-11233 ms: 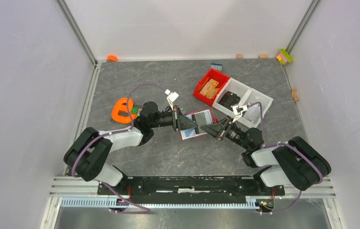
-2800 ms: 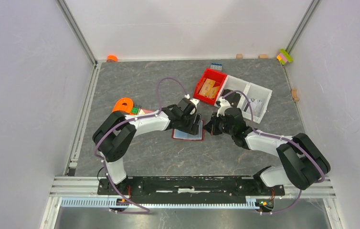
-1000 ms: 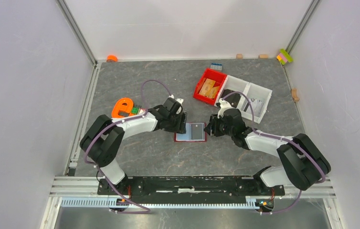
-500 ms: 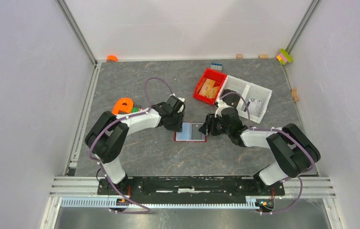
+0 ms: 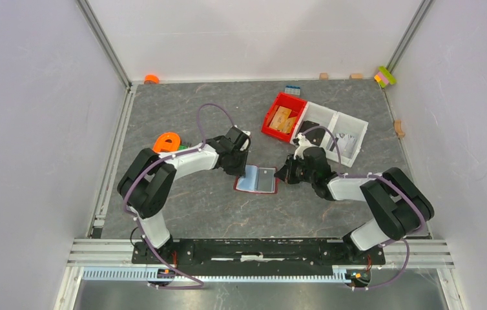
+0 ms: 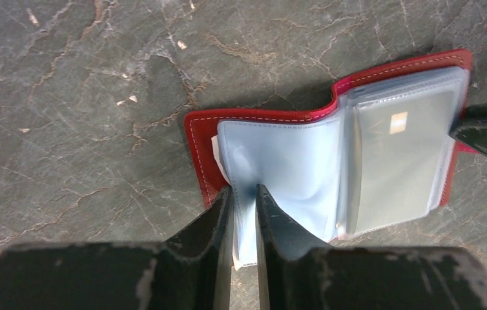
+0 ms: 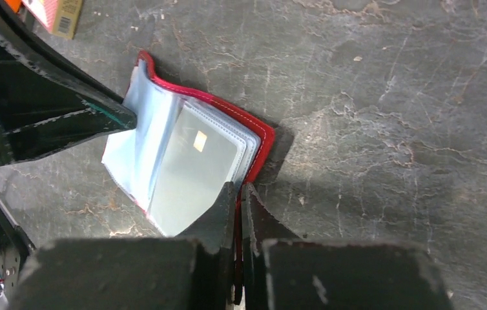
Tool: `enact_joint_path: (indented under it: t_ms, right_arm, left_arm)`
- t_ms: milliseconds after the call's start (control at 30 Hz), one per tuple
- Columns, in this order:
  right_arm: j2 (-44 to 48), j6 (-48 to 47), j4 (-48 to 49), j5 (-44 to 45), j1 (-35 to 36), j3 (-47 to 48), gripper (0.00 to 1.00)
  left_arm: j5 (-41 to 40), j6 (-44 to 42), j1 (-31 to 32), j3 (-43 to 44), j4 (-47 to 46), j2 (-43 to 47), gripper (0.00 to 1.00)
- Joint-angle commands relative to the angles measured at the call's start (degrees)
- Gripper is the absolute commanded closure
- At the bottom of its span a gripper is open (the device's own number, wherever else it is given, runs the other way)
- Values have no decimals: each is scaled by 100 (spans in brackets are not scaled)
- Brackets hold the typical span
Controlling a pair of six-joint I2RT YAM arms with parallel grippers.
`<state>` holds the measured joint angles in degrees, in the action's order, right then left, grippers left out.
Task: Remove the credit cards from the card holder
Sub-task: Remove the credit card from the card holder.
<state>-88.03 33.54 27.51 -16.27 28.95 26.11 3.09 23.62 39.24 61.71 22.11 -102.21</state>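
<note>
The card holder (image 5: 268,189) lies open on the table, a dark red wallet (image 6: 197,146) with clear sleeves inside. A grey credit card (image 6: 396,161) with a gold chip sits in the right sleeve (image 7: 196,169). On the left half a light blue leaf (image 6: 286,168) bends upward. My left gripper (image 6: 244,194) is slightly open at that leaf's near edge (image 5: 245,170). My right gripper (image 7: 239,190) is shut on the red right edge of the card holder (image 7: 263,139) and reaches in from the right (image 5: 281,175). I cannot tell whether the blue leaf is a card or a sleeve.
A red bin (image 5: 271,124) with tan wooden pieces and a white divided tray (image 5: 354,132) stand behind the right arm. An orange object (image 5: 166,141) lies by the left arm. A small printed box (image 7: 57,13) lies near the left gripper. Small blocks line the back wall.
The left gripper has opened slightly at the light blue leaf, the right has closed on the holder's right edge. The holder's left half has lifted and the holder has turned slightly.
</note>
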Motion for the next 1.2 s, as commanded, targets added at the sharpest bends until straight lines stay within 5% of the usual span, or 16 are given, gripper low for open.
enact_joint_path:
  t_ms: [0, 133, 433, 600, 1167]
  right_arm:
    - [326, 50, 212, -533, 180, 27, 100]
    - [553, 19, 260, -522, 180, -34, 100]
    - [876, -72, 207, -376, 181, -104, 100]
    - [813, -69, 194, -405, 177, -71, 100]
    - [813, -87, 202, -405, 180, -71, 100]
  left_arm:
    - [-284, -151, 119, -191, -230, 55, 78]
    - [-728, -191, 127, -363, -215, 558, 54]
    - [-1373, -419, 746, -614, -560, 1338, 36]
    - [-534, -602, 890, -802, -998, 1532, 20]
    - [632, -630, 884, -463, -919, 796, 20]
